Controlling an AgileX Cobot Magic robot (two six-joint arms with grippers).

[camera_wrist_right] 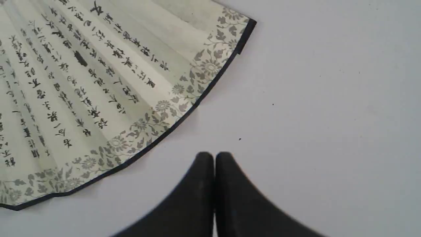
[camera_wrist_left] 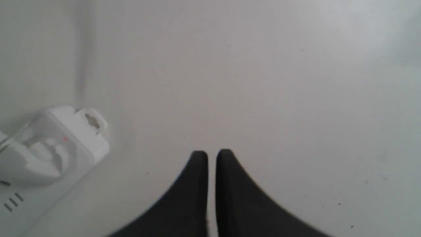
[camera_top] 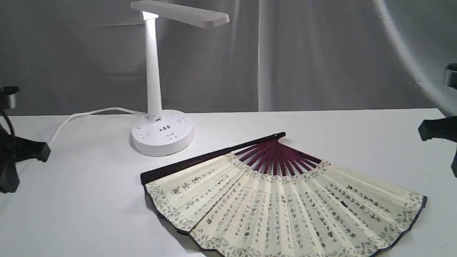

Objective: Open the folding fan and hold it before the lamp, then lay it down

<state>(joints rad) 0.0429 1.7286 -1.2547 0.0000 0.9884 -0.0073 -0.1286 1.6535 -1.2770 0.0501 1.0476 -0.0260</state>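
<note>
The folding fan (camera_top: 282, 207) lies spread open and flat on the white table, cream leaf up, maroon ribs fanning from the pivot near the middle. Its bordered outer corner (camera_wrist_right: 108, 95) fills part of the right wrist view. The white lamp (camera_top: 162, 132) stands lit behind the fan's left guard, bar head overhead. My left gripper (camera_wrist_left: 211, 154) is shut and empty over bare table, far left in the exterior view (camera_top: 21, 153). My right gripper (camera_wrist_right: 213, 156) is shut and empty just off the fan's edge, at the right border (camera_top: 437, 130).
The lamp's white cord (camera_top: 89, 116) runs left along the table's back edge. A white plug in a power strip (camera_wrist_left: 49, 148) lies close to the left gripper. A grey curtain (camera_top: 321, 53) hangs behind the table.
</note>
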